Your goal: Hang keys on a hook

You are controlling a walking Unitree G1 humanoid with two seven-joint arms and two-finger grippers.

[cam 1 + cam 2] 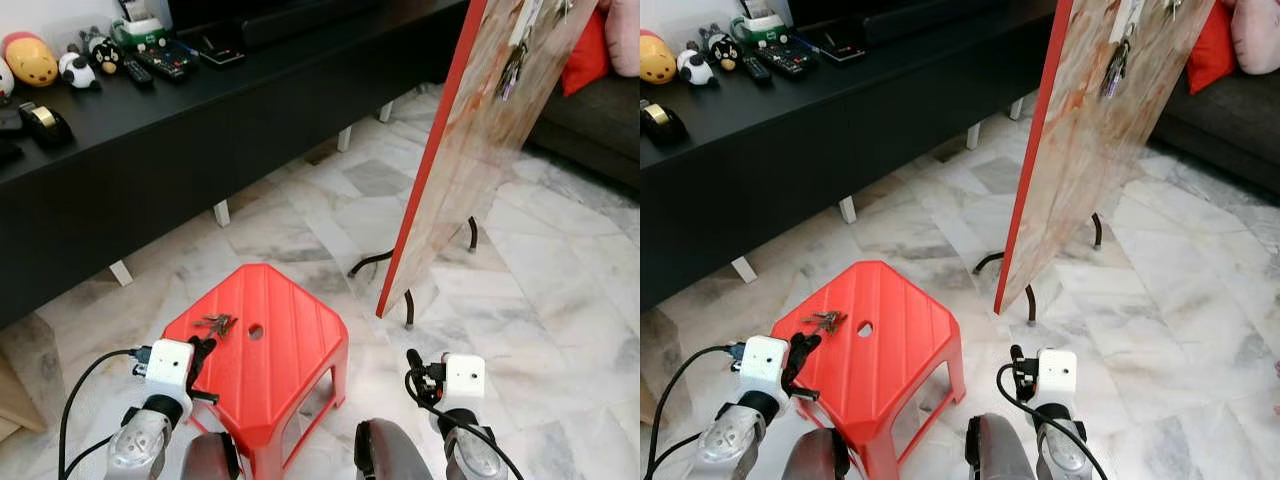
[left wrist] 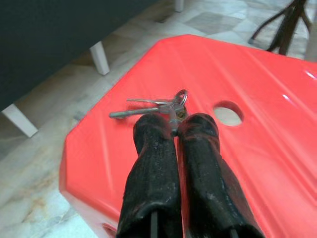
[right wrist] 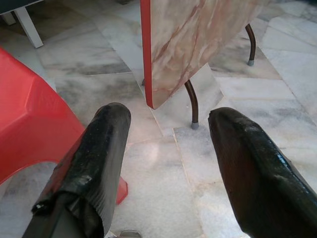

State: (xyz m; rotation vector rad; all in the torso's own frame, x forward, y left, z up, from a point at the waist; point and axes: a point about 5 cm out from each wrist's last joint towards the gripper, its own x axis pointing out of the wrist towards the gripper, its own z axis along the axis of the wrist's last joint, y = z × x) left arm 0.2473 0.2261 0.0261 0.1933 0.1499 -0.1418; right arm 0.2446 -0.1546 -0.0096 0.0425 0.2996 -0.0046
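Nearest, the left gripper (image 2: 174,130) sits low over the red stool (image 1: 290,340) with its 2 fingers pressed together, their tips pinching one key of the keys (image 2: 158,105) — the bunch itself lies flat on the stool top beside the round hole, so by my reading the grasp is just made and lifting, carrying and hanging are all left. The right gripper (image 3: 168,129) hovers spread wide and empty above the marble floor (image 1: 560,300) beside the stool. Further on leans the marbled board (image 1: 1090,130) with its red edge on thin metal legs; another bunch of keys (image 1: 1116,62) hangs high on it (presumably on hooks), a long reach up. Beyond stand a black cabinet (image 1: 200,130) with remotes and toys, and a sofa corner (image 1: 600,110).
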